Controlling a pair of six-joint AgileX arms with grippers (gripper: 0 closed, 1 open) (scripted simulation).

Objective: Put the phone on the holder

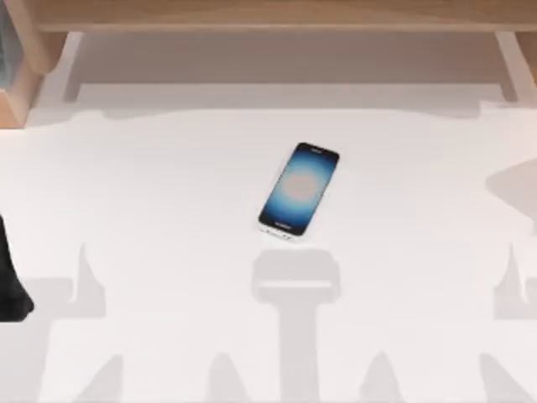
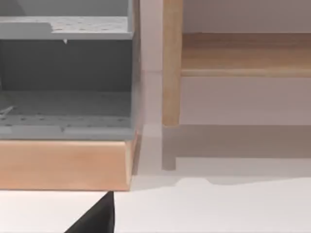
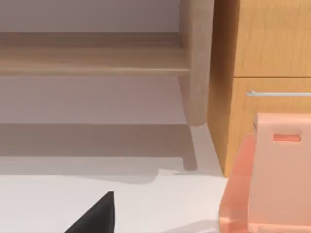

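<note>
- White and bare apart from shadows, the surface [image 1: 151, 193] runs back to a pale wooden frame [image 1: 268, 15] along its far edge.
- The phone [image 1: 299, 190] lies flat and face up near the middle of the surface, slightly toward the far edge, screen glowing blue with a pinkish centre. It sits askew, its silvery end nearer the front edge and its dark end leaning toward the right.
- The holder [image 3: 272, 179], a translucent pink stand, appears in the right wrist view, beside a wooden cabinet [image 3: 267, 73] with a thin metal handle.
- A dark part of my left arm [image 1: 10, 281] sits at the left edge of the surface, well apart from the phone. I cannot tell whether the left pincer is spread or pressed together, nor the right pincer.
- A grey perforated shelf unit [image 2: 65, 77] on a wooden base faces the left wrist camera.
- Nothing is gripped, so the task looks not yet begun.
- Risks, as I judge them: the phone is thin and flat, so fingers could skid off its edges or push it along; its skewed lie calls for wrist alignment first; a poorly angled release could tip it off the holder.
</note>
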